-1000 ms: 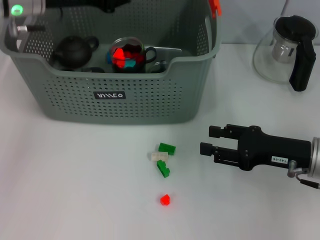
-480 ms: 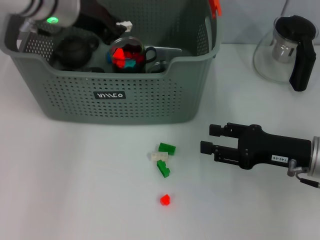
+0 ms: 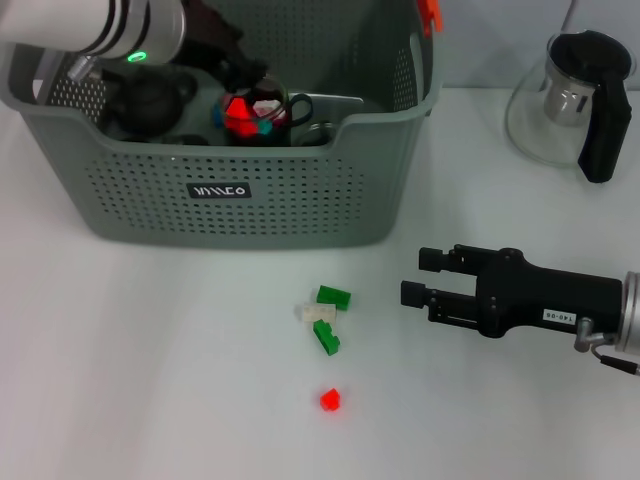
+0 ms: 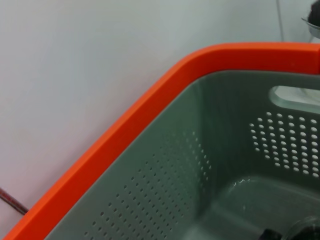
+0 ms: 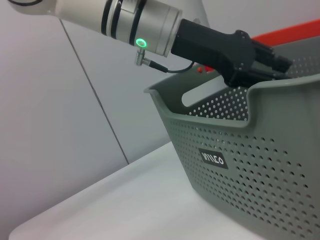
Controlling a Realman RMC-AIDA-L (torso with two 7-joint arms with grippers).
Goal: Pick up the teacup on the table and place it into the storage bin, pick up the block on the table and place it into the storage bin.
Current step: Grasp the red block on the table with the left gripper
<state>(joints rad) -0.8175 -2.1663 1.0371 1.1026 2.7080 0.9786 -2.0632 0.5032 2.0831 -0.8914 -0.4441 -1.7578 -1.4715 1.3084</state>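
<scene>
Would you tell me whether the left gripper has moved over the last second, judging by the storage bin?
Yes. The left gripper has come down from above the back middle of the storage bin, moving towards the front, and now sits above the cup inside.

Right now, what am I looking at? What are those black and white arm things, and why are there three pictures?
It is a robot with two arms. One camera sits on its head and looks down at the white table; the other two sit on its wrists.

The left gripper reaches down into the grey storage bin. I cannot see whether it holds anything. In the bin are a dark teapot and a glass cup with colourful pieces in it.

The right gripper waits low over the table with its jaws open, holding nothing.

On the table lie two green blocks, a white block and a red block. A glass jug stands far right.
</scene>
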